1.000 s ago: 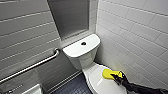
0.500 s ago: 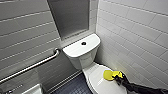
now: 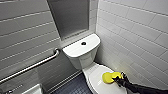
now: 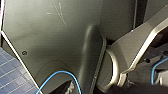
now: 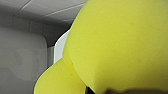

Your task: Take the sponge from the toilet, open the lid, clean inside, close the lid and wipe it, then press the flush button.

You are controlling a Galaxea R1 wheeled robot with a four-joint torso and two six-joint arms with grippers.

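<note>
The white toilet [image 3: 82, 51] stands in the corner with its lid [image 3: 98, 83] down. The dark flush button [image 3: 83, 43] sits in the middle of the tank top. The yellow sponge [image 3: 110, 77] lies on the lid's right side. My right gripper [image 3: 118, 79] comes in from the lower right and is shut on the sponge's near end. Close up in the right wrist view, the sponge [image 5: 112, 45] is bent and pinched. My left gripper is open.
White tiled walls close in on the right and behind the toilet. A metal grab bar [image 3: 32, 65] slants along the left wall. Dark tiled floor [image 3: 75, 86] lies left of the bowl, and a white basin edge [image 3: 32, 90] sits at the bottom left.
My right gripper has closed on the sponge's end. The arm and the sponge have shifted slightly; the camera stays where it was.
</note>
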